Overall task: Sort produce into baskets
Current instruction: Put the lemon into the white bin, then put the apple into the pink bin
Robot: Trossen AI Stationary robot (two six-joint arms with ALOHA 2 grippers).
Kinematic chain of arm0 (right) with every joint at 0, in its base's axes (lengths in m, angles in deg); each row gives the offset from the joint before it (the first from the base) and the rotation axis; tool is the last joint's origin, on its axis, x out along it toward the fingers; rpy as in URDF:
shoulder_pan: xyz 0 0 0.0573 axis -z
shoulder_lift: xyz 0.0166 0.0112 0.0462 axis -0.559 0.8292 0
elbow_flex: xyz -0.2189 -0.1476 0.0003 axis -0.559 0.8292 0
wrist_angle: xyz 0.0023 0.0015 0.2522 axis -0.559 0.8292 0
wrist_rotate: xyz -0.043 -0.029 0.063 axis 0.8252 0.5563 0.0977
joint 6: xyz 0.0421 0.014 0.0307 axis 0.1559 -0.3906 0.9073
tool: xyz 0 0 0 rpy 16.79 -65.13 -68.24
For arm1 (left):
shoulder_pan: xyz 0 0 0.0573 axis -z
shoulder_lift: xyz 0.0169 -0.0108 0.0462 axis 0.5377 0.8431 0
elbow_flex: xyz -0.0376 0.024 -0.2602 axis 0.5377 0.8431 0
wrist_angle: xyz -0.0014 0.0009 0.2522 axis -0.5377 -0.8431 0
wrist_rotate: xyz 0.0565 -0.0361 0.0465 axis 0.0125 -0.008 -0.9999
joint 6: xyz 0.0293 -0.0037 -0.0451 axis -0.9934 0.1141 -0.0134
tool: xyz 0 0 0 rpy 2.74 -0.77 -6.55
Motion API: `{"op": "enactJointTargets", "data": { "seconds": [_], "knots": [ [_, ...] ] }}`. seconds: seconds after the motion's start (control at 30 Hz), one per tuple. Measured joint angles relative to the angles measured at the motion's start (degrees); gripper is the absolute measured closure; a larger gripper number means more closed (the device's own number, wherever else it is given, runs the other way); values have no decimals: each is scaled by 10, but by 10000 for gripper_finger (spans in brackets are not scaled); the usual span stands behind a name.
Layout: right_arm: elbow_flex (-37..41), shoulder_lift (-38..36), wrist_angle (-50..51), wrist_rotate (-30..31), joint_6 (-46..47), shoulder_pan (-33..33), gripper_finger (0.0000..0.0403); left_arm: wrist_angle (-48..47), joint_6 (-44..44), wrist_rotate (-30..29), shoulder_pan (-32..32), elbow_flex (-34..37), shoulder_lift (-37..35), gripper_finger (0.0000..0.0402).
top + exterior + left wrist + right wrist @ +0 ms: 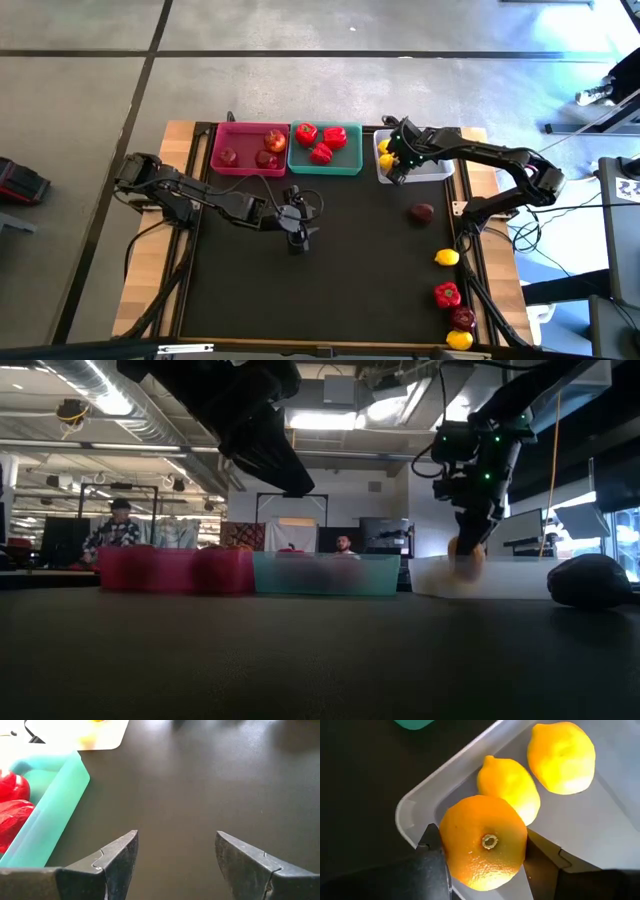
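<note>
Right gripper point(485, 857) is hovering over the white basket point(440, 172), fingers clamped on an orange point(482, 841) (firm, waxy rind, likely slippery, best held across the middle). Two lemons point(509, 787) are lying inside. Left gripper point(175, 857), fingers apart, is waiting mid-surface.

Overhead, straight down on the whole surface point(330, 260). Low, level across it toward the room. Wrist views close: left over the open surface, right over the white basket point(600, 835), both also overhead.
</note>
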Motion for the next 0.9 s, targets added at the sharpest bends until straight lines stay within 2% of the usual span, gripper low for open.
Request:
{"op": "enactJointTargets", "data": {
  "seconds": [0.17,0.43,0.57,0.7,0.9],
  "knots": [
    [1,0,3,-5,4,0,258,1,5,0,0,0,0,144],
    [1,0,3,-5,0,0,157,2,5,0,0,0,0,144],
    [1,0,2,-5,-3,0,125,2,5,0,0,0,0,144],
    [-11,0,21,-4,-5,0,117,2,5,0,0,0,0,144],
    [-74,-1,101,-5,-3,-1,130,2,5,-1,-3,0,0,144]
  ]
}}
